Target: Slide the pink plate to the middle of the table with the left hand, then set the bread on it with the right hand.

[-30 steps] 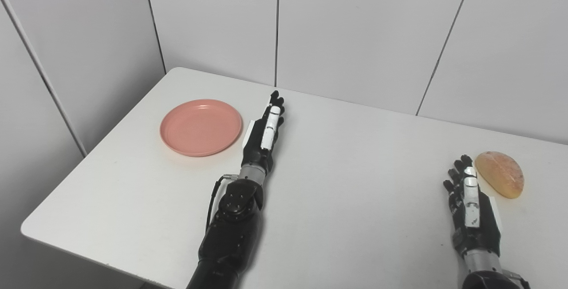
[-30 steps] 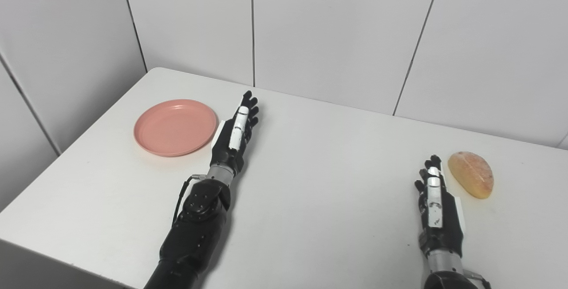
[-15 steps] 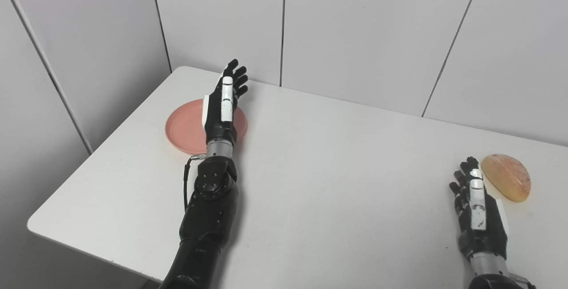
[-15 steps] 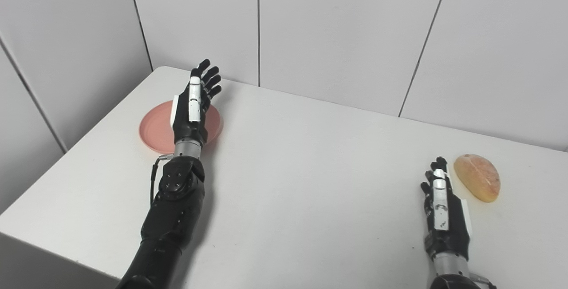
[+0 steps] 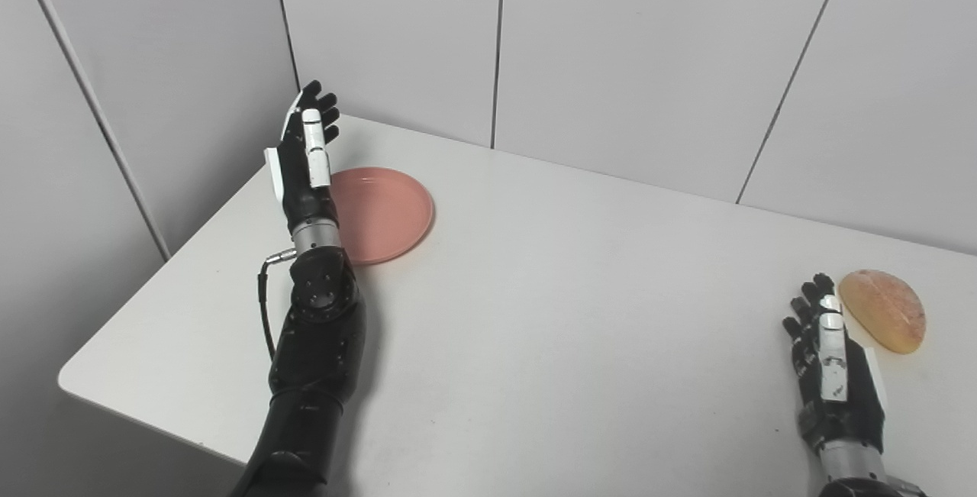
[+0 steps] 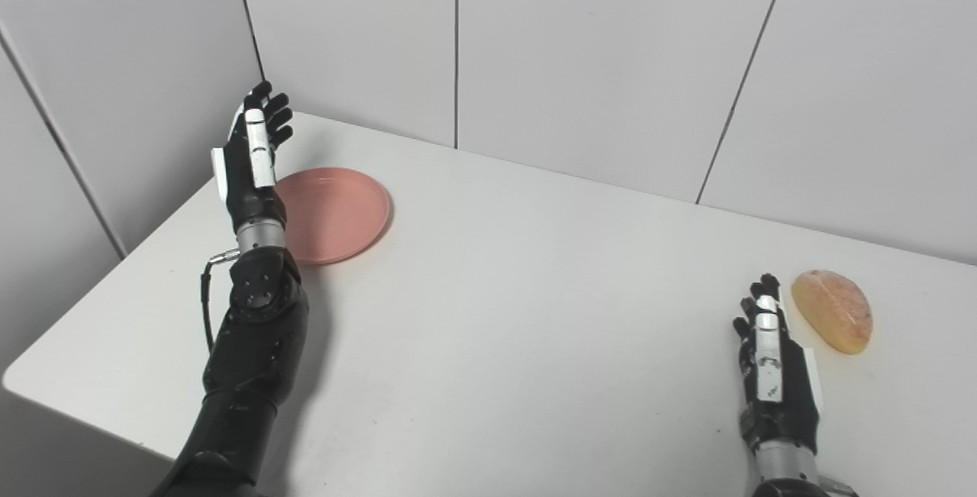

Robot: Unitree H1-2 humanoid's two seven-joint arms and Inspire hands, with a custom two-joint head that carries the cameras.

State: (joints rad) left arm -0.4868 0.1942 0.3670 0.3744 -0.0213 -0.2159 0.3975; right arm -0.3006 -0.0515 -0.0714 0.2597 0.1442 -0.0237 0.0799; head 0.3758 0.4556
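Two black robot arms reach up from the bottom edge over a white table [image 5: 580,314] set against pale grey wall panels. From the left eye view, the left hand [image 5: 304,155] is at the plate's left rim, its wrist covering that edge, raised with fingers straight, spread and empty, pointing toward the back corner of the table. The pink plate [image 5: 385,213] lies flat near the far left corner, empty. The right hand [image 5: 832,375] is low at the near right of the table, fingers extended and slightly apart, holding nothing. The bread [image 5: 884,320], a golden oval roll, lies just beside that hand's fingertips on the outer side; whether they touch cannot be told.

From the right eye view, the same layout appears a little shifted. The left hand [image 6: 252,161] shows its back with white panels, open and empty, overlapping the left edge of the pink plate [image 6: 340,211]. The right hand [image 6: 775,379] lies open beside the bread [image 6: 833,320], with a thin strip of table [image 6: 534,314] showing between them. Plate and bread are well apart, at opposite sides of the table.
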